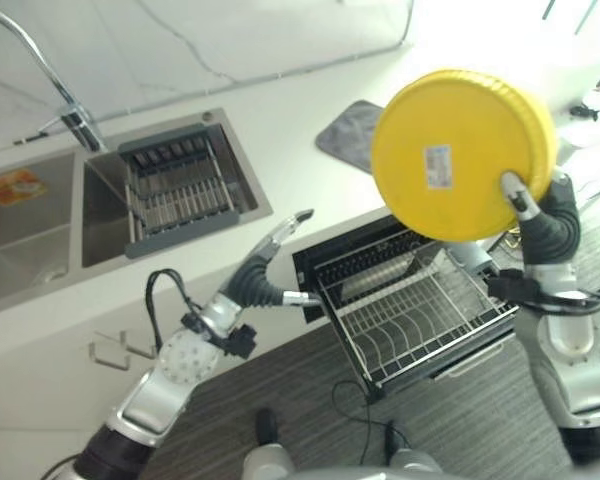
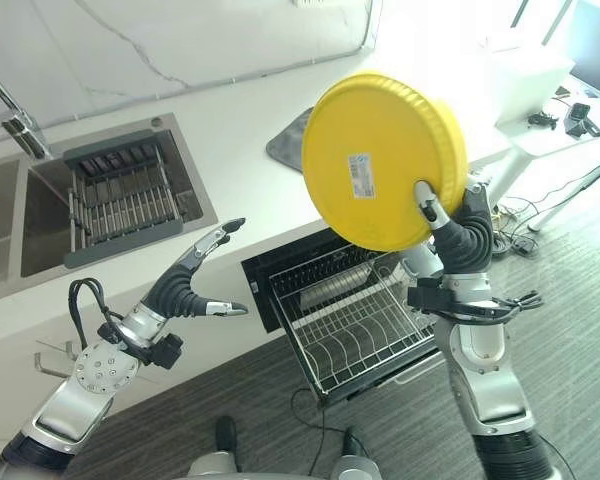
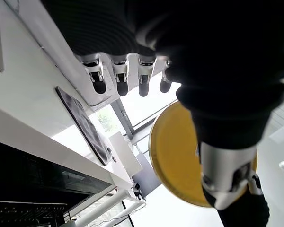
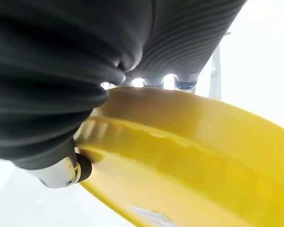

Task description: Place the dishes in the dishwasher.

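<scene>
Right hand (image 2: pixel 458 228) pinches a round, smooth yellow dish (image 2: pixel 380 160) above the wire rack (image 2: pixel 345 320).

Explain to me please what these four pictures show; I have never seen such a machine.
This is a humanoid robot with two silver arms. Two pictures come from cameras in its head, looking down; the other two come from cameras on its wrists. Its right hand grips a round yellow plastic dish by the rim, raised above the pulled-out wire dishwasher rack. Its left hand is open and holds nothing. On the white counter lie a grey mat and a steel sink with a drying rack in it.
</scene>
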Tool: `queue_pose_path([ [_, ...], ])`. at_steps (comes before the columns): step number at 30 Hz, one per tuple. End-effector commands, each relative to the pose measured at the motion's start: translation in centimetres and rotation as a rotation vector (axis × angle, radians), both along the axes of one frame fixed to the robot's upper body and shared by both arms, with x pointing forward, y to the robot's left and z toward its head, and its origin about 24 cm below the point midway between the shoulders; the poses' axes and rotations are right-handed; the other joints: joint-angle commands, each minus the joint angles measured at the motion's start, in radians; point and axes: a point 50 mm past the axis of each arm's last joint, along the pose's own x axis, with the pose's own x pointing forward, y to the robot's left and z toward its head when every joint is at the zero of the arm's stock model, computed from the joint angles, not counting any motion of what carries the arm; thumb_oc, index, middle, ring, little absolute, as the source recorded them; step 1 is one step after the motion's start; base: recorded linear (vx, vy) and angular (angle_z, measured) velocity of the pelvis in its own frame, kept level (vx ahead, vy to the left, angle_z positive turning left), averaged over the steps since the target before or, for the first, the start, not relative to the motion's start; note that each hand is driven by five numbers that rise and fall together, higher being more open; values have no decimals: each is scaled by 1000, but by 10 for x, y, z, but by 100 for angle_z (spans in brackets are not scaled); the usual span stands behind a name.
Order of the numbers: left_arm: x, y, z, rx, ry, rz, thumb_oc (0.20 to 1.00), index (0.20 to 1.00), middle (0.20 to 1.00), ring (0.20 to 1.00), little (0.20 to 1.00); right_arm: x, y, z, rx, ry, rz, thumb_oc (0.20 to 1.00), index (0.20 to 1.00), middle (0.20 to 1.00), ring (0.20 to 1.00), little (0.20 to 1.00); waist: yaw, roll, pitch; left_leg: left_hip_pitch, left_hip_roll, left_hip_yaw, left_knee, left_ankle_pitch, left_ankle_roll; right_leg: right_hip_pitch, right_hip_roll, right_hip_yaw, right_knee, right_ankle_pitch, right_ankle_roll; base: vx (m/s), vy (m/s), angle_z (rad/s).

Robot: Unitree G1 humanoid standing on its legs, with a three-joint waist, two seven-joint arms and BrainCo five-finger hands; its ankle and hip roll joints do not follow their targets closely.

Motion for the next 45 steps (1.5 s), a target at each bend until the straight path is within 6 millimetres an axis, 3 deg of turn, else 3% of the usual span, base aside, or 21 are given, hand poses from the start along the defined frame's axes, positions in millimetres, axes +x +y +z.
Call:
queue_pose_path([
  [1, 6, 9, 5, 5, -3, 1, 1000, 1000, 1000, 1000, 1000, -16, 3, 34, -58, -293, -58, 200, 200, 200, 200, 200, 5, -38, -52, 67, -19, 21, 7, -140, 29, -3, -59, -46, 7, -29, 35, 0, 0, 0],
  [4, 6, 25, -20, -32, 189, 52, 1000, 1000, 1000, 1000, 1000, -16, -2, 32, -233, -318, -134, 200, 200, 200, 200, 200, 5, -36, -58, 71, -19, 20, 7, -141, 27, 8, -62, -50, 7, -35, 41, 11, 11, 4],
  [9, -10, 52, -96, -188, 708, 183, 1000, 1000, 1000, 1000, 1000, -7, -14, 18, -448, -313, -291, 200, 200, 200, 200, 200, 17, -36, -62, 79, -20, 12, 7, -141, 26, 26, -66, -62, 7, -40, 47, 0, 0, 0],
  [11, -17, 58, -117, -248, 801, 236, 1000, 1000, 1000, 1000, 1000, -7, -16, 10, -505, -319, -321, 200, 200, 200, 200, 200, 17, -37, -62, 82, -20, 12, 7, -142, 27, 31, -67, -66, 7, -42, 47, 0, 0, 0],
  [18, -59, 76, -181, -254, 1094, 375, 1000, 1000, 1000, 1000, 1000, -11, -26, -6, -734, -332, -350, 200, 200, 200, 200, 200, 15, -42, -63, 76, -21, 9, 7, -144, 27, 34, -69, -71, 7, -45, 55, 0, 0, 0],
  [21, -96, 80, -223, -457, 1324, 498, 1000, 1000, 1000, 1000, 1000, -9, -24, -24, -855, -274, -245, 200, 200, 200, 200, 200, 20, -49, -61, 70, -26, -5, 7, -143, 29, 30, -65, -65, 7, -45, 52, -37, -1, -1],
  [23, -112, 79, -237, -571, 1398, 561, 1000, 1000, 1000, 1000, 1000, -10, -24, -33, -919, -255, -194, 200, 200, 200, 200, 200, 20, -51, -62, 69, -27, -6, 7, -143, 29, 31, -62, -66, 7, -47, 51, -16, -1, -4],
  [29, -131, 84, -251, -697, 1495, 683, 1000, 1000, 1000, 1000, 1000, -6, -33, -62, -999, -59, -105, 200, 200, 200, 200, 200, 24, -58, -65, 67, -32, -18, 7, -143, 29, 34, -55, -67, 7, -49, 47, 0, 0, 0],
  [32, -131, 86, -255, -704, 1508, 716, 1000, 1000, 1000, 1000, 1000, 6, -33, -72, -1058, 43, -70, 200, 200, 200, 200, 200, 35, -63, -63, 69, -33, -24, 7, -141, 28, 43, -53, -75, 7, -50, 44, 5, -6, 1],
  [35, -120, 90, -249, -667, 1435, 709, 1000, 1000, 1000, 1000, 1000, 11, -34, -77, -1112, 89, -79, 200, 200, 200, 200, 200, 42, -65, -61, 67, -37, -29, 7, -140, 28, 47, -52, -76, 7, -54, 43, 10, -8, 8],
  [37, -109, 87, -242, -672, 1383, 658, 1000, 1000, 1000, 1000, 1000, 19, -40, -98, -1173, 156, -151, 200, 200, 200, 200, 200, 60, -64, -59, 65, -38, -32, 7, -135, 28, 53, -50, -85, 7, -54, 40, 7, -6, 11],
  [45, -106, 81, -243, -593, 1378, 635, 1000, 1000, 1000, 1000, 1000, 37, -28, -130, -1155, 318, -188, 200, 200, 200, 200, 200, 94, -60, -61, 72, -40, -47, 7, -135, 28, 73, -51, -103, 7, -61, 37, 34, -13, 11],
])
